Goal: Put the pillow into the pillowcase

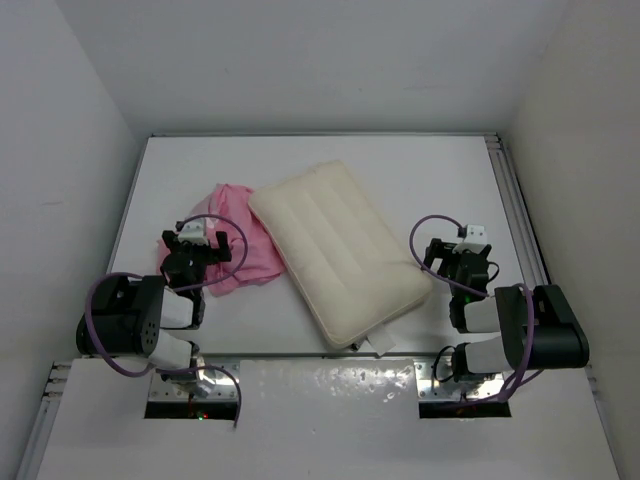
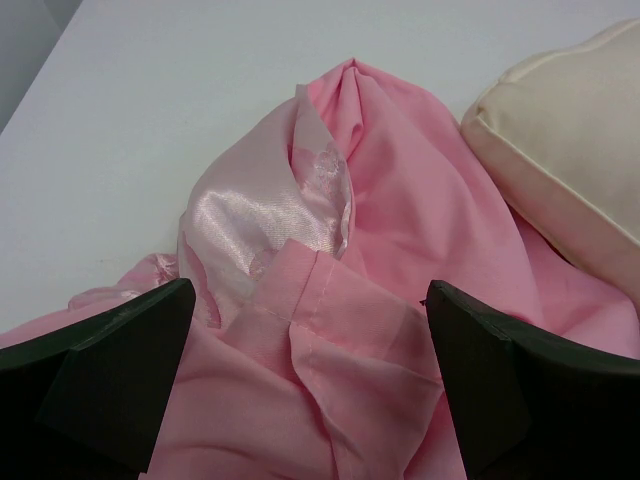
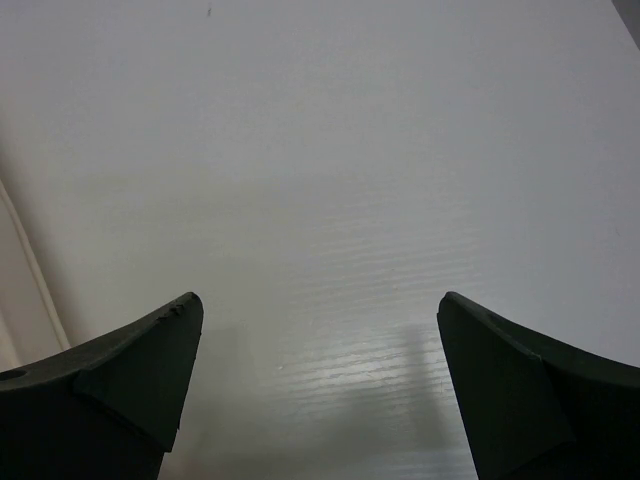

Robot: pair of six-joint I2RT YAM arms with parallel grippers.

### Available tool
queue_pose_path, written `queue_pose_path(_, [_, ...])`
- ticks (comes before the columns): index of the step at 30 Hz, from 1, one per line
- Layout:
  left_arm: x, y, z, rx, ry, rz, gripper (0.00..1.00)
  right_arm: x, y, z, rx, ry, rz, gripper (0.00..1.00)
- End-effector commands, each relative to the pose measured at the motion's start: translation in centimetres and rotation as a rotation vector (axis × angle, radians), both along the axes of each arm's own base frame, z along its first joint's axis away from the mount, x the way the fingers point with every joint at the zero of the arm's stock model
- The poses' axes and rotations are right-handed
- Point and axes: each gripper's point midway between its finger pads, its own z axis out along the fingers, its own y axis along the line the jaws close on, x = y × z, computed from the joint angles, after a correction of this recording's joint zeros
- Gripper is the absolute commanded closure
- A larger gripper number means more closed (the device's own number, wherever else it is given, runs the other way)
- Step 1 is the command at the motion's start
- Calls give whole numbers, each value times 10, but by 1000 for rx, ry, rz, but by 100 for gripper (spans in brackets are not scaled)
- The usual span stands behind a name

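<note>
Two jaws, both wide open, empty.
Pillow [image 1: 340,255] lies diagonal on bench [image 1: 400,170]; crumpled pillowcase [image 1: 245,250] touches its left edge, beneath left jaws; right jaws over open bench at its right edge.

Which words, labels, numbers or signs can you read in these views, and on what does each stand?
No text can be read.
White tag at the near corner of the pillow: too small to read.
Pink pillowcase: a faint flower pattern only, no lettering.
</note>
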Motion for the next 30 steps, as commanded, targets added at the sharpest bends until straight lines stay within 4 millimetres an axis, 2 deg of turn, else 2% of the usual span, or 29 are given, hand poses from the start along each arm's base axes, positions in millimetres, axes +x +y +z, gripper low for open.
queue_pose_path(1, [7, -5, 26, -12, -97, -15, 0, -9, 1, 1, -4, -25, 6, 1])
queue_pose_path(7, [7, -10, 29, -12, -108, -45, 0, -9, -2, 2, -4, -25, -15, 1])
queue_pose_path(8, [11, -13, 37, 17, -120, -87, 0, 4, -2, 14, -10, -40, -15, 1])
queue_pose_path(9, [14, -30, 44, 22, -124, -209, 0, 12, -3, 21, -14, -26, -20, 1])
queue_pose_path(10, [12, -32, 28, 26, 13, -255, 0, 29, -2, 40, -22, 45, -23, 1])
queue_pose_path(11, [43, -33, 76, 119, -42, -302, 0, 38, -2, 55, -89, 79, 9, 1])
queue_pose_path(12, [51, -51, 94, 225, -42, -444, 0, 48, -2, 72, -136, 95, 24, 1])
queue_pose_path(13, [51, -50, 72, 350, 106, -512, 0, 66, 7, 114, -187, 94, 58, 1])
queue_pose_path(14, [75, -51, 125, 406, 38, -496, 0, 76, 9, 133, -314, 106, 114, 1])
queue_pose_path(15, [81, -35, 132, 433, 79, -414, 0, 76, 9, 142, -399, 158, 126, 1])
queue_pose_path(16, [87, -27, 147, 471, 64, -372, 0, 98, 32, 198, -464, 59, 161, 1])
queue_pose_path(17, [90, -18, 158, 508, 61, -329, 0, 106, 40, 203, -618, 101, 216, 1])
queue_pose_path(18, [96, -2, 180, 545, 54, -243, 0, 109, 38, 216, -732, 122, 168, 1])
queue_pose_path(19, [96, 5, 178, 540, 95, -213, 0, 115, 66, 231, -814, 91, 203, 1])
queue_pose_path(20, [95, 12, 177, 433, 118, -142, 0, 123, 76, 253, -916, 60, 194, 1])
queue_pose_path(21, [93, 24, 175, 371, 171, -64, 0, 133, 78, 252, -949, 78, 85, 1])
queue_pose_path(22, [87, 22, 148, 287, 278, -70, 0, 134, 103, 268, -909, 24, 27, 1])
queue_pose_path(23, [81, 18, 131, 266, 348, -121, 0, 136, 117, 270, -801, -2, -40, 1])
queue_pose_path(24, [67, -2, 105, 231, 455, -242, 0, 126, 130, 217, -898, 222, 78, 1])
queue_pose_path(25, [62, -9, 85, 237, 524, -301, 0, 129, 202, 227, -738, 187, 406, 1])
queue_pose_path(26, [56, -18, 75, 229, 566, -335, 0, 113, 234, 209, -625, 267, 561, 1])
queue_pose_path(27, [50, -19, 63, 219, 618, -329, 0, 100, 258, 187, -551, 342, 654, 1])
queue_pose_path(28, [42, -19, 55, 210, 639, -325, 0, 80, 299, 184, -433, 341, 794, 1])
queue_pose_path(30, [38, -14, 51, 217, 620, -308, 0, 62, 332, 169, -371, 356, 866, 1])
